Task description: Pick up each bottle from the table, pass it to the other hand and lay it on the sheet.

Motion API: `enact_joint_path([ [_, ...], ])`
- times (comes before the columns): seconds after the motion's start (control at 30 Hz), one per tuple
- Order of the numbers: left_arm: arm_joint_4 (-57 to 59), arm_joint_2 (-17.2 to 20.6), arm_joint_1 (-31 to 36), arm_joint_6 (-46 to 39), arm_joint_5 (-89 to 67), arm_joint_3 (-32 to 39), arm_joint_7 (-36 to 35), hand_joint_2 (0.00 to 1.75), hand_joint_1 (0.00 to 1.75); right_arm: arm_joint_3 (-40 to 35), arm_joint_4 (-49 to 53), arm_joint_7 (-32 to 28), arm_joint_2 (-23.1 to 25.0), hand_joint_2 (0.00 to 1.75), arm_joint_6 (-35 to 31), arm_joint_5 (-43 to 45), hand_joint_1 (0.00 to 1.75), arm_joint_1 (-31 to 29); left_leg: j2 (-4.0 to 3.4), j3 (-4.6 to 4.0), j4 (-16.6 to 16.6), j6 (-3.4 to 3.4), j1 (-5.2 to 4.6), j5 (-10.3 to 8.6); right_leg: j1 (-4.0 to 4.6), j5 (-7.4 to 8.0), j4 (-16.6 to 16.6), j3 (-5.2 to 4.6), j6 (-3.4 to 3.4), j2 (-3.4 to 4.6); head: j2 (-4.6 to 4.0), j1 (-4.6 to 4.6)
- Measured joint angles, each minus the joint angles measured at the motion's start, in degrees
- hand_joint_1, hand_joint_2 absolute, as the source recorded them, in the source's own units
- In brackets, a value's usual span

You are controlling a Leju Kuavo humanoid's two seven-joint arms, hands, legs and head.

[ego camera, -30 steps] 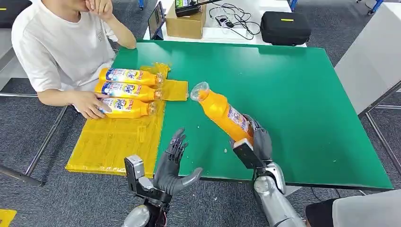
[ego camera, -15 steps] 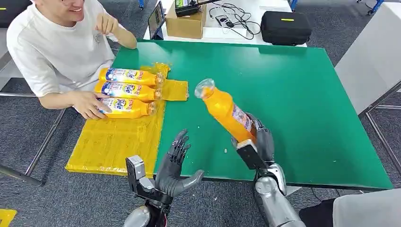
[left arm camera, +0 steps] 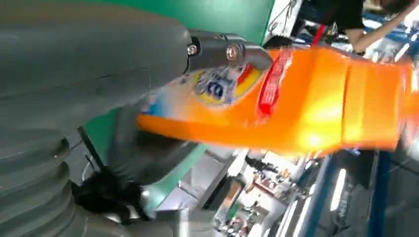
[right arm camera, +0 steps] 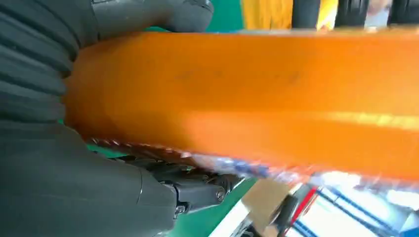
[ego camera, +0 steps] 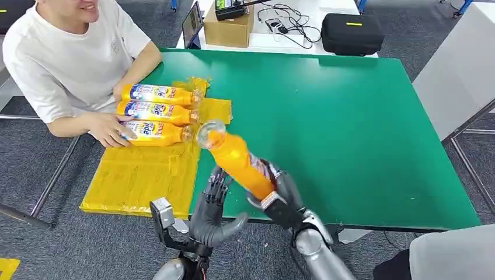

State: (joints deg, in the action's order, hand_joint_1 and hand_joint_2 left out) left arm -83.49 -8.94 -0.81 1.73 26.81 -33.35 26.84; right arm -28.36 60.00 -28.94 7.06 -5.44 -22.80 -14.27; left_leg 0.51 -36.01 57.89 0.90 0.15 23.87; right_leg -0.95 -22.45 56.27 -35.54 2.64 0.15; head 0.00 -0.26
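Glossy orange plastic bottle (ego camera: 236,160); crinkled yellow plastic sheet (ego camera: 143,175); matt green table (ego camera: 350,116).

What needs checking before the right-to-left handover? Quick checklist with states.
1. Right hand grips the held bottle near its base: ok.
2. Left hand holds nothing, fingers apart beside the bottle: ok.
3. Left hand's fingers touching the bottle: cannot tell.
4. Bare space on the yellow sheet in front of the three laid bottles: ok.
5. Person's hand rests on the nearest laid bottle, close to the placing spot: not ok.
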Motion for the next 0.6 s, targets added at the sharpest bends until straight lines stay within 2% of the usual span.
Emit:
enact_joint_path([
  [0.27,-1.99,-0.09,0.23,-3.96,1.65,0.22,0.96,1.75,0.00,-5.28,1.18,0.20,-0.04,1.75,-2.58,0.96,1.75,1.39,0.03,-0.01,0.00,0.01,-0.05,0.00,-0.04,0.01,-0.01,0.00,0.01,0.00,0.00,0.02],
  [0.6,-5.77,0.15,0.28,-8.92,-1.35,1.05,3.76,1.75,0.00,-10.45,1.16,-1.12,-1.01,1.75,1.07,-0.15,1.75,0.62,0.02,0.00,0.00,0.01,-0.04,0.00,-0.03,0.01,0.00,0.00,0.01,0.00,0.00,0.00],
])
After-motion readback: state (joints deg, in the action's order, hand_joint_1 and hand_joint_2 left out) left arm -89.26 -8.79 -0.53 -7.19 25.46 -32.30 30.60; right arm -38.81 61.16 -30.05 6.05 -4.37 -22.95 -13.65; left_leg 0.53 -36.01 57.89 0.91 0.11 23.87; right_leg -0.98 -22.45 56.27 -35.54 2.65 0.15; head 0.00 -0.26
